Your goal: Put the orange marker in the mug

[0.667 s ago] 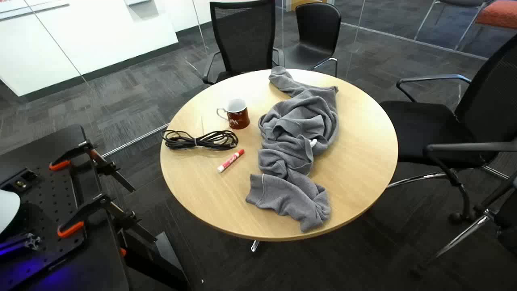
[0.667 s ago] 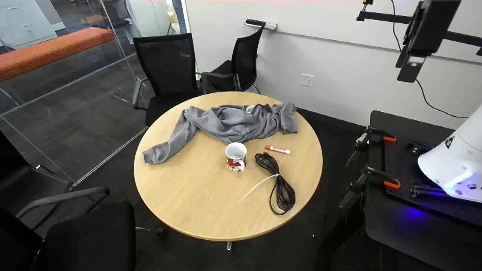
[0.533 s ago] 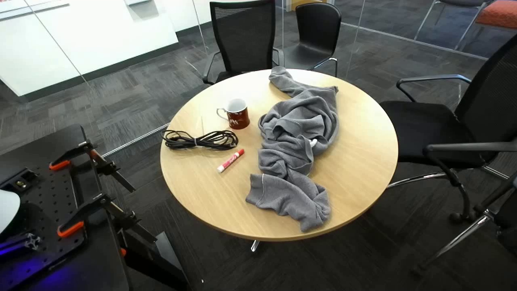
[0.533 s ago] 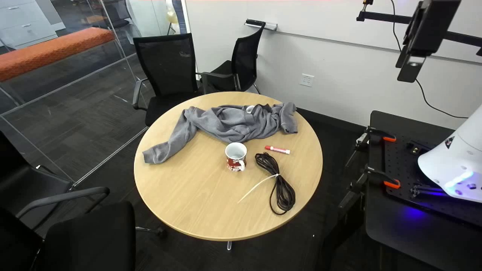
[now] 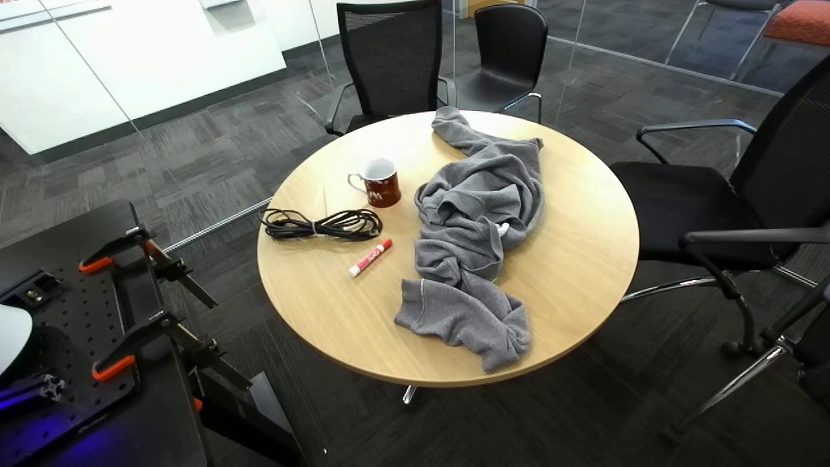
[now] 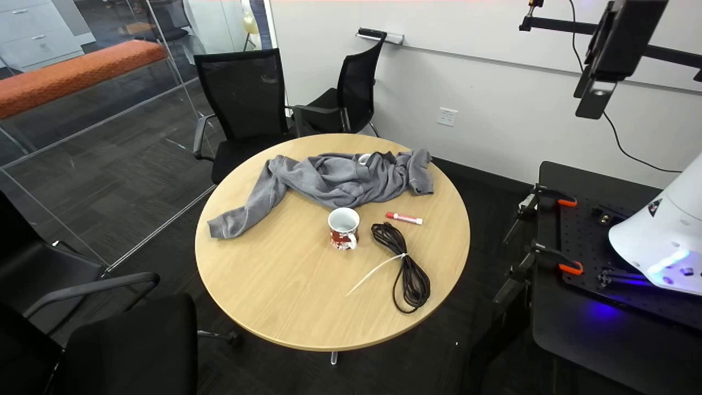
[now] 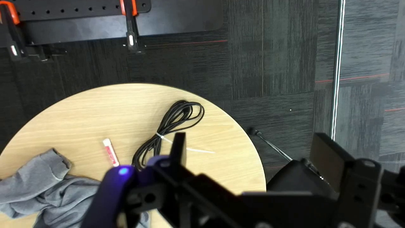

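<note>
The orange marker, a red-orange stick with a white end, lies on the round table in both exterior views (image 5: pixel 371 257) (image 6: pixel 404 218) and in the wrist view (image 7: pixel 111 152). The red-brown mug stands upright with its pale inside showing in both exterior views (image 5: pixel 381 184) (image 6: pixel 344 229). The mug's handle points toward the cable side. In the wrist view the mug does not show. My gripper (image 7: pixel 253 148) is open, its fingers wide apart with nothing between them. It hangs high, off the table's side, in an exterior view (image 6: pixel 595 101), well apart from marker and mug.
A black coiled cable (image 5: pixel 321 225) with a white tie lies beside the marker and mug. A crumpled grey cloth (image 5: pixel 483 207) lies on the other side of them, across the round table (image 5: pixel 570 311). Black chairs (image 6: pixel 241 99) stand around. The robot's black stand (image 6: pixel 592 329) has orange-tipped clamps.
My gripper has shifted very slightly toward the table in an exterior view. The marker, mug, cable and cloth have not moved.
</note>
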